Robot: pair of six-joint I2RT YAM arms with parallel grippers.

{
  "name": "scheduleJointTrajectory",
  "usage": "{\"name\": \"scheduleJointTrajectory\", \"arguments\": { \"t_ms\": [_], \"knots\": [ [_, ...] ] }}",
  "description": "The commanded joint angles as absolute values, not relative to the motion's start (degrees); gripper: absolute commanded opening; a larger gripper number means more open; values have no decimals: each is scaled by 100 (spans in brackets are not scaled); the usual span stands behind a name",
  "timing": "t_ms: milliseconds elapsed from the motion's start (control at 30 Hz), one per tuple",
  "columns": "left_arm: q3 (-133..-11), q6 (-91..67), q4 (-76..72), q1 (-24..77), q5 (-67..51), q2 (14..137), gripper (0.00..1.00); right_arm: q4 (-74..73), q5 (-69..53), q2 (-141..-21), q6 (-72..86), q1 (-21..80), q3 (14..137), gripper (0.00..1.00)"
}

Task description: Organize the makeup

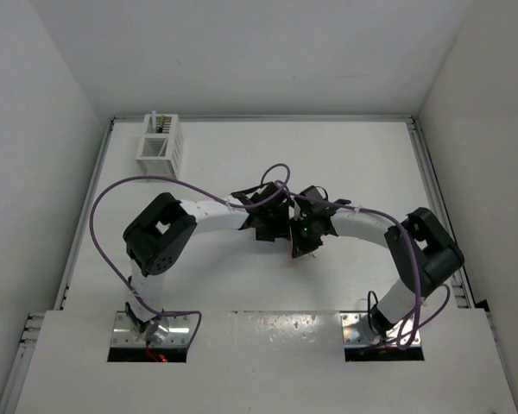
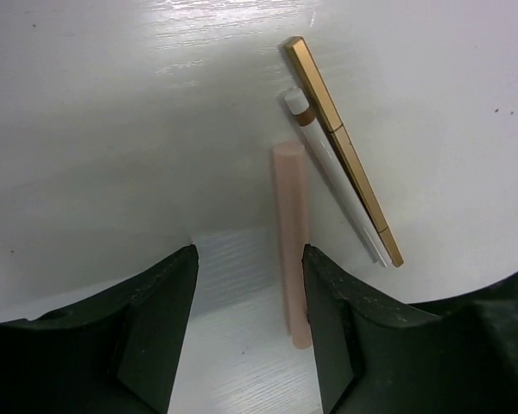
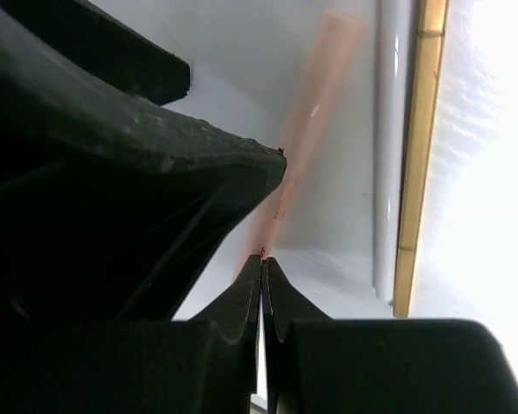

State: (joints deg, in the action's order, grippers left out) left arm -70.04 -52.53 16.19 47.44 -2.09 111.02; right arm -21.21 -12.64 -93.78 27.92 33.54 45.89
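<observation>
A few sticks [image 1: 158, 125] already stand in the white box [image 1: 160, 145] at the far left corner. Three more lie on the table [image 1: 345, 164] between my arms: a pink stick [image 2: 292, 241], a white stick [image 2: 337, 181] and a gold stick [image 2: 345, 151]. My left gripper [image 2: 250, 259] hangs over the pink one, fingers spread, holding nothing. My right gripper [image 3: 262, 263] is pressed shut, with its tip by the pink stick.

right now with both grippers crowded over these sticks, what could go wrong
1. The pink stick lies close by one finger of the open left gripper, not centred; closing may roll it away rather than pinch it.
2. The white pencil and gold stick lie side by side just beyond it and could get knocked.
3. The shut right gripper hangs close by; the two may collide.
</observation>
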Motion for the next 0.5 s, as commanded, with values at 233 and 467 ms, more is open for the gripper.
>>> {"name": "scheduleJointTrajectory", "arguments": {
  "t_ms": [233, 467],
  "knots": [
    [-6838, -4878, 2083, 4852, -62, 11496, 61, -1934, -1925, -9765, 3138, 3331, 4703, 0],
    [-6899, -4615, 2083, 4852, 131, 11435, 61, -1924, -1417, -8939, 3059, 3322, 4342, 0]
  ]
}}
